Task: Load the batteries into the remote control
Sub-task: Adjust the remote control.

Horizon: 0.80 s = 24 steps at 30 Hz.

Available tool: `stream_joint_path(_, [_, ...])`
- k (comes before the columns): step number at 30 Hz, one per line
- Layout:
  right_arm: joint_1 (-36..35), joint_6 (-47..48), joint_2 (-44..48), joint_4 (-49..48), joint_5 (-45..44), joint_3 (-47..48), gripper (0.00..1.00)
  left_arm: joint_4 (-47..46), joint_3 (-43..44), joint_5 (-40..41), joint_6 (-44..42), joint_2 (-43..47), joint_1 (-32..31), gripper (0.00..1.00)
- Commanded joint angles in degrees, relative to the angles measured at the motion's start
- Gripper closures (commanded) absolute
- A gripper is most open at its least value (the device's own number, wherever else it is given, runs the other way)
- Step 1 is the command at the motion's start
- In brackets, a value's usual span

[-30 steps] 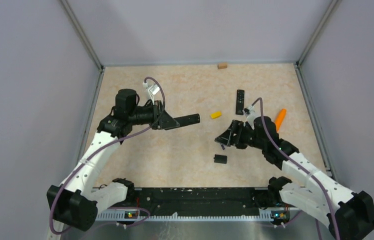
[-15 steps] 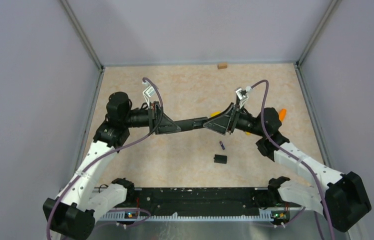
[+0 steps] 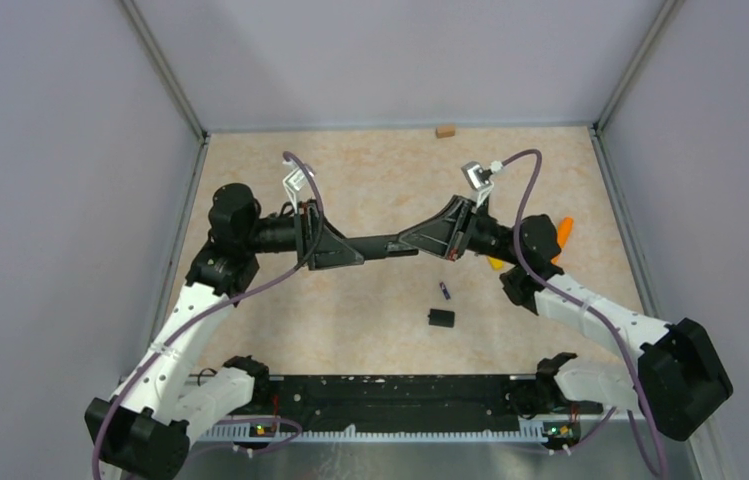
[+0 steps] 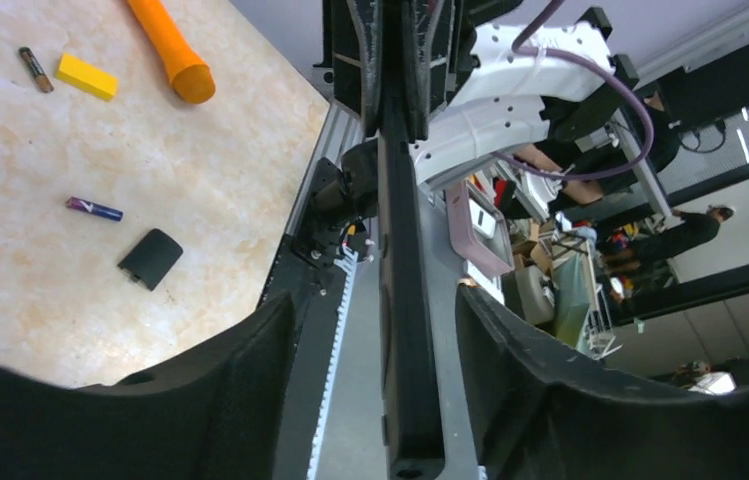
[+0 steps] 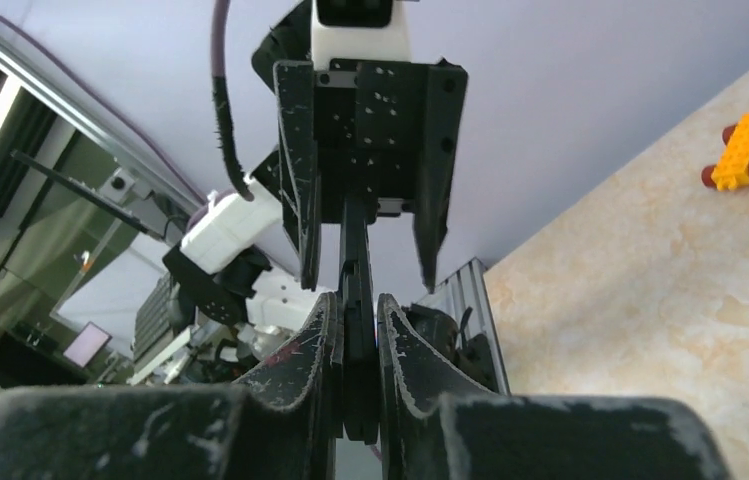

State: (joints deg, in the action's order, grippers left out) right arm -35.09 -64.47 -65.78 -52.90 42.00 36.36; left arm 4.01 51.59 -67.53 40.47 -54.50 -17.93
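Observation:
The black remote control [image 3: 382,245] hangs level above the table between the two arms. My right gripper [image 3: 408,240] is shut on its right end; in the right wrist view the remote [image 5: 355,250] is pinched between the two pads of that gripper [image 5: 357,305]. My left gripper [image 3: 348,250] stands open around the other end, and the remote [image 4: 405,300] runs between its fingers with a gap on each side. One battery [image 3: 444,291] lies on the table below, purple-ended [image 4: 93,208]. A second battery [image 4: 35,69] lies farther off beside a yellow block [image 4: 86,77].
A small black cover [image 3: 440,318] lies near the battery, also seen from the left wrist [image 4: 150,258]. An orange cone-shaped stick [image 3: 563,228] lies at the right. A brown block [image 3: 444,130] sits at the back wall. A yellow toy car [image 5: 745,150] rests on the table.
My right arm rose to the remote's free end and shut on it. My left gripper's jaws then opened off the remote.

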Motion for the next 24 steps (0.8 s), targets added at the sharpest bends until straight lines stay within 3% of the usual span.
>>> stream_joint_path(1, [-0.5,-2.5,3.3,-9.9,-7.6,-1.3,1.0,-9.3,2.5,5.2,8.7,1.6,-0.2,0.27])
stream_joint_path(5, [-0.6,-2.3,6.5,-11.1,-20.8,-3.6,1.0,-21.9,-1.6,15.6,19.6,4.2,-0.2,0.1])
stream_joint_path(8, [-1.0,-2.9,7.0,-11.1,-27.7,-3.7,1.0,-33.9,-7.1,25.0,27.8,5.3,-1.0,0.04])
stream_joint_path(11, [-2.6,-4.9,6.4,-11.1,-33.4,-3.5,1.0,-40.6,-10.7,33.3,29.2,5.0,-3.4,0.01])
stream_joint_path(19, [-8.5,-6.8,2.5,-8.6,-38.5,0.0,1.0,-36.5,-6.6,46.5,22.7,0.7,-9.3,0.03])
stream_joint_path(24, [-9.7,-7.7,2.0,-8.0,-39.2,-0.8,1.0,-37.7,-7.7,48.7,25.8,0.1,-9.8,0.24])
